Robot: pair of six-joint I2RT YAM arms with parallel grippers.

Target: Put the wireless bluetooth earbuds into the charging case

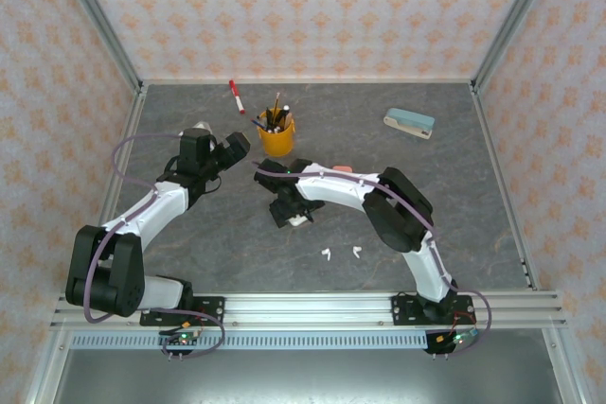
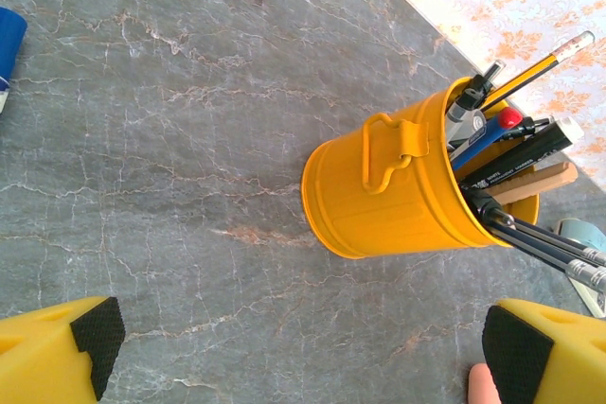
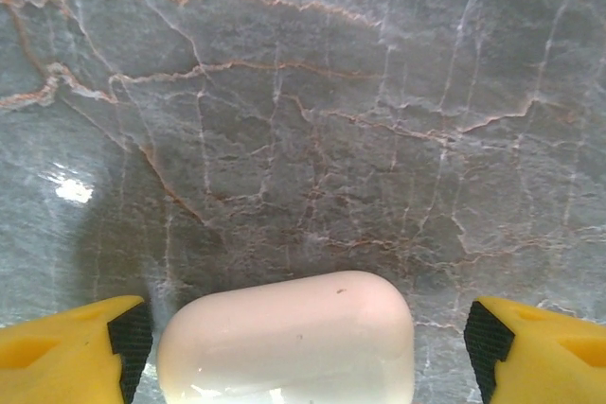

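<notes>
Right hand (image 3: 303, 342) is released, jaws wide, straddling the white case (image 3: 284, 333) on the bench (image 3: 284, 92). Its left pad is just beside the case, its right pad apart, so I see no grip. Two white earbuds (image 1: 325, 254) lie loose on the bench, nearer than the case and to its right, apart from it. Left hand (image 2: 305, 342) is released too, over bare bench near the yellow pen cup (image 2: 388, 186).

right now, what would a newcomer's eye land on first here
First the bright yellow metal pot crammed with pens, back-centre on the grey marbled table. Then the pale pebble-shaped plastic case lying within the open right hand, and two tiny white earbuds near the front edge.
</notes>
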